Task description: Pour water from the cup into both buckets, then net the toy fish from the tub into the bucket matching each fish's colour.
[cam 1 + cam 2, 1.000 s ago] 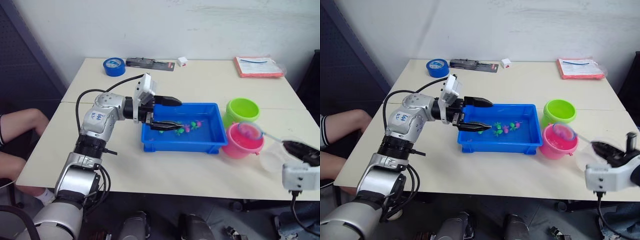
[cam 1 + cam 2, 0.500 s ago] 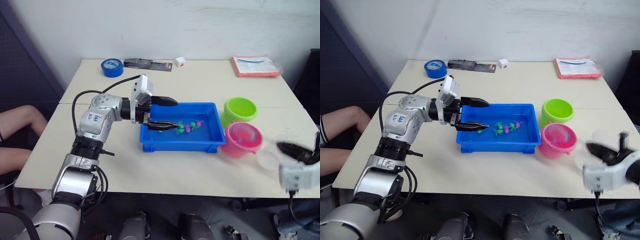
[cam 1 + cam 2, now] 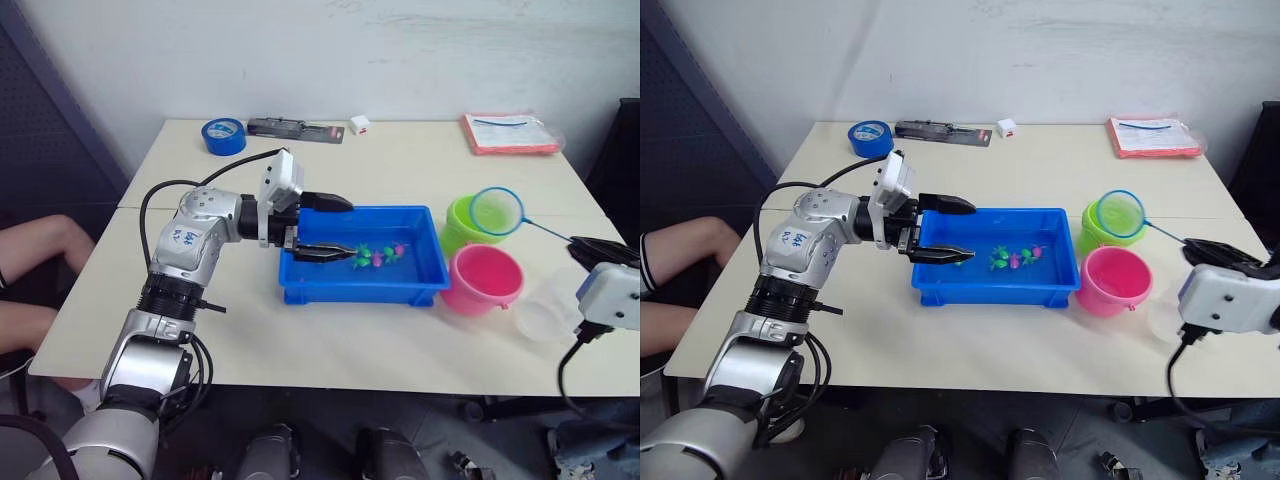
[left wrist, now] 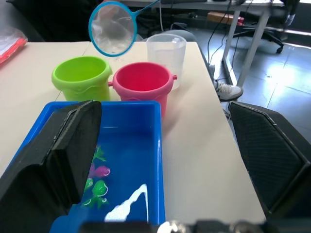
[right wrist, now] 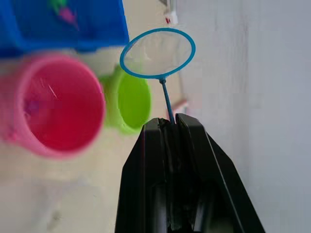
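One net (image 3: 496, 211) up in the air over the green bucket (image 3: 468, 222), hoop tilted to face the camera, thin handle running down and to the right into the right gripper (image 5: 170, 127), which is clamped on the stick. Long axis slants from the hoop over the buckets out toward the desk's right edge. Mesh looks empty.

Pink bucket (image 3: 483, 279) right in front of the green one, the two touching or nearly so, both just off the right end of the blue tub (image 3: 415, 283). Can't tell if either has water or fish inside. Clear cup (image 3: 546, 308) upright just right of the pink bucket, near the desk's (image 3: 330, 345) front-right edge.

Few toy fish (image 3: 377, 256) in the tub, green and pink, clustered around the middle, with water in there going by the glare in the left wrist view.

Left gripper (image 3: 338, 228) parked at the tub's left end, fingers spread wide, holding nothing.

Further back: blue tape roll (image 3: 224, 135), dark flat pack (image 3: 295, 128), small white box (image 3: 359, 124), and an orange-edged packet (image 3: 510, 133) with print too small to read.
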